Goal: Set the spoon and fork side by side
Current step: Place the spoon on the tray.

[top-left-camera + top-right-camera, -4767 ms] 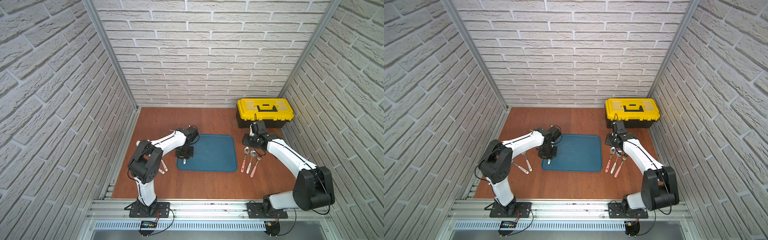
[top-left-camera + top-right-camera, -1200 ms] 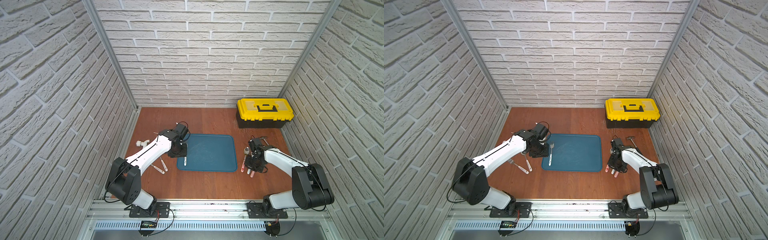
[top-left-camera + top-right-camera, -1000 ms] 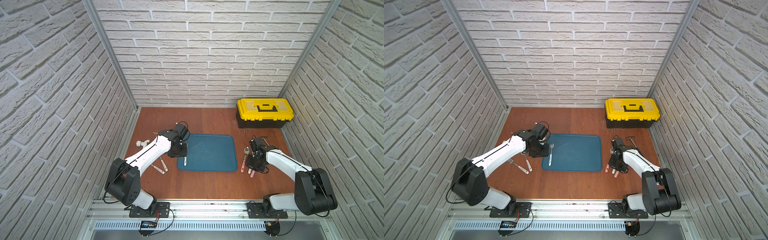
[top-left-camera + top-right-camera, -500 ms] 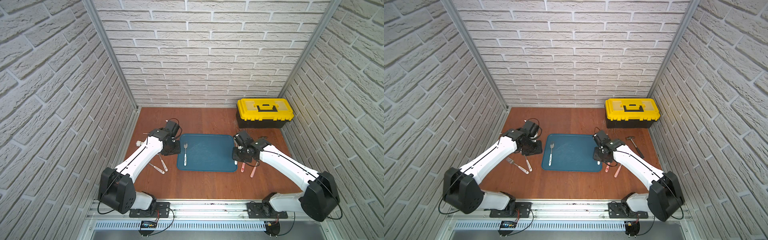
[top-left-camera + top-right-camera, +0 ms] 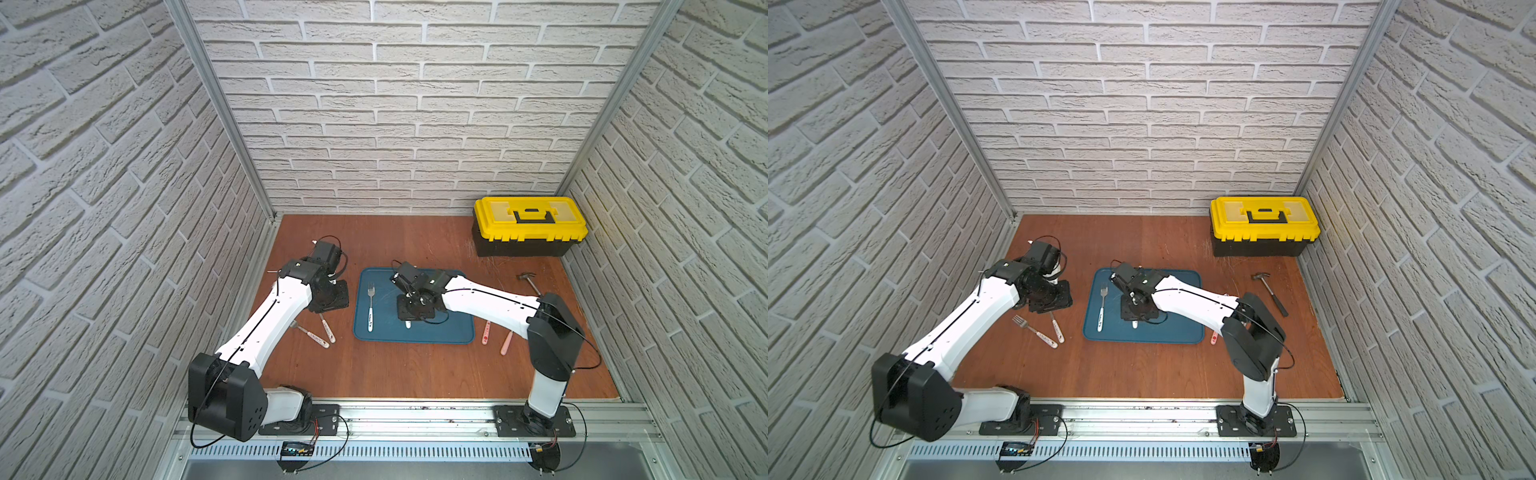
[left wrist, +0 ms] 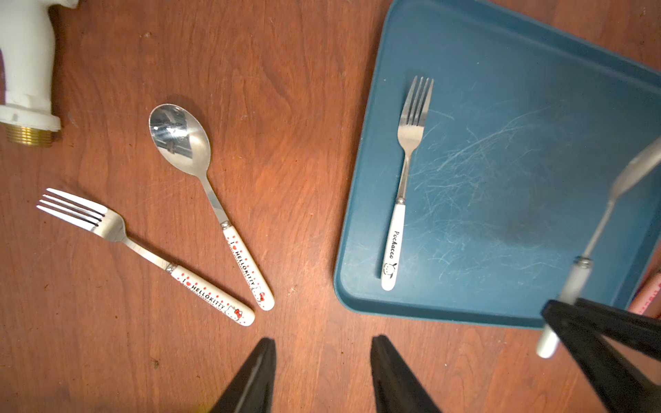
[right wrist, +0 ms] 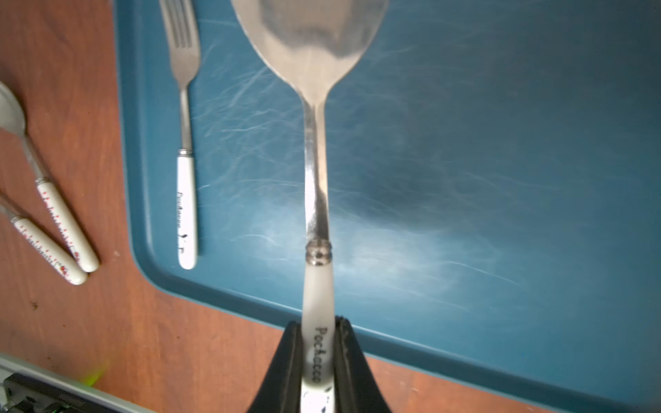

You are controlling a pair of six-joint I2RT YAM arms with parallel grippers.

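On the wooden table [image 5: 395,374] the fork [image 5: 370,306] lies in the blue tray [image 5: 455,328], I have the spoon [image 7: 314,178] pinched by its handle in the right gripper [image 7: 316,330] above the tray, the left gripper [image 6: 323,345] partly spread and empty, so next I'd lower the spoon parallel, just beside the fork.

blue plastic tray [image 6: 536,107]: matt, scuffed | white-handled metal spoon [image 7: 315,178]: polished steel, glossy handle | reddish wooden tabletop [image 6: 286,107]: smooth, grained
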